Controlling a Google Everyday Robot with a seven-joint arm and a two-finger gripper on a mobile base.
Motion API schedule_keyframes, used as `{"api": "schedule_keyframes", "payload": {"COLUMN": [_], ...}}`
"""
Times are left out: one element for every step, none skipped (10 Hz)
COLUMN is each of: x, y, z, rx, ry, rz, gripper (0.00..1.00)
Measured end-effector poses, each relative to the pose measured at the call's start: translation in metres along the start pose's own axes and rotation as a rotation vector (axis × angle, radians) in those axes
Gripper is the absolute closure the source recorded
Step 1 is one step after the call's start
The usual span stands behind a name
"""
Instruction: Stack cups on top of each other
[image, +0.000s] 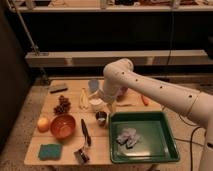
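Three small cups stand near the middle of the wooden table (70, 145). The shiny dark steel cup (101, 118) stands upright just left of the green tray. The white cup (95, 104) is right behind it. The pale blue-grey cup (93, 85) is further back, partly hidden by my arm. My gripper (108, 103) hangs down from the white arm just right of the white cup and above the steel cup.
A green tray (165, 145) with crumpled wrappers fills the front right. An orange-red bowl (63, 126), an orange (43, 123), a green sponge (49, 151), a brush (84, 142), a bunch of dark grapes, a banana (84, 100), a dark bar (58, 89) and a carrot (145, 100) lie around.
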Motion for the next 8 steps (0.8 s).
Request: {"api": "schedule_keyframes", "payload": {"x": [0.009, 0.015, 0.029, 0.038, 0.041, 0.040, 0.035, 0.026], "y": [0.008, 0.015, 0.031, 0.044, 0.050, 0.055, 0.056, 0.054], "z": [-0.003, -0.005, -0.011, -0.016, -0.018, -0.021, -0.024, -0.024], "rx": [0.003, 0.002, 0.005, 0.009, 0.011, 0.012, 0.008, -0.005], "ry": [-0.017, -0.025, -0.042, -0.056, -0.068, -0.073, -0.073, -0.073], "rz": [0.049, 0.077, 0.146, 0.199, 0.223, 0.231, 0.235, 0.238], "gripper": [0.20, 0.20, 0.20, 0.20, 0.20, 0.20, 0.20, 0.20]}}
